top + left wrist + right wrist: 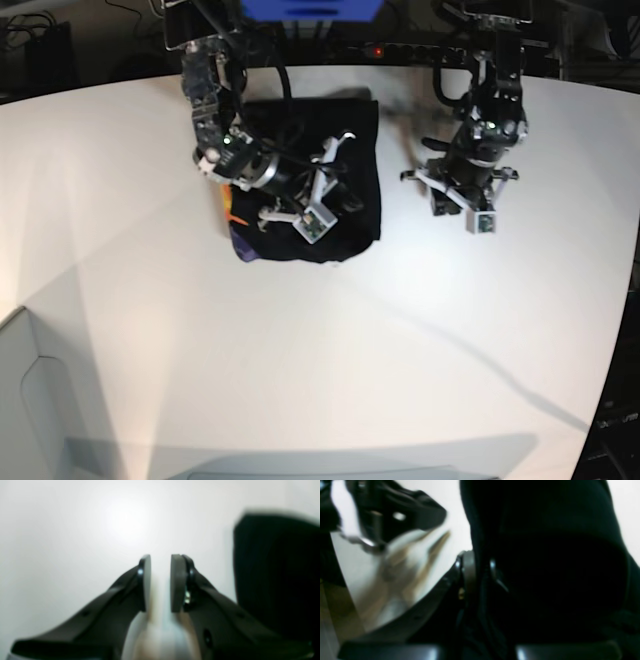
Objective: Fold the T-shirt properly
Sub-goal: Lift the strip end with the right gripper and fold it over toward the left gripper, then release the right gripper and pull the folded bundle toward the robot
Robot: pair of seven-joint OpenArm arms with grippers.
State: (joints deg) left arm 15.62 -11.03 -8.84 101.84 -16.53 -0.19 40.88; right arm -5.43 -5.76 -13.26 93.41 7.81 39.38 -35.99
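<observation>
Black cloth of the T-shirt (330,180) lies bunched in a rough folded block on the white table (320,350), toward the far edge, on the left half of the base view. A bit of orange and purple print shows at its left edge. The right gripper (480,570) is directly over this cloth; in the right wrist view dark fabric runs between its two pads (468,572) and fills the frame on the right, so the pincer is nearly closed and has hold of a fold. The left gripper (161,582) stands beside the shirt, apart from it, over bare table. Its pads keep a narrow gap with nothing between them.
</observation>
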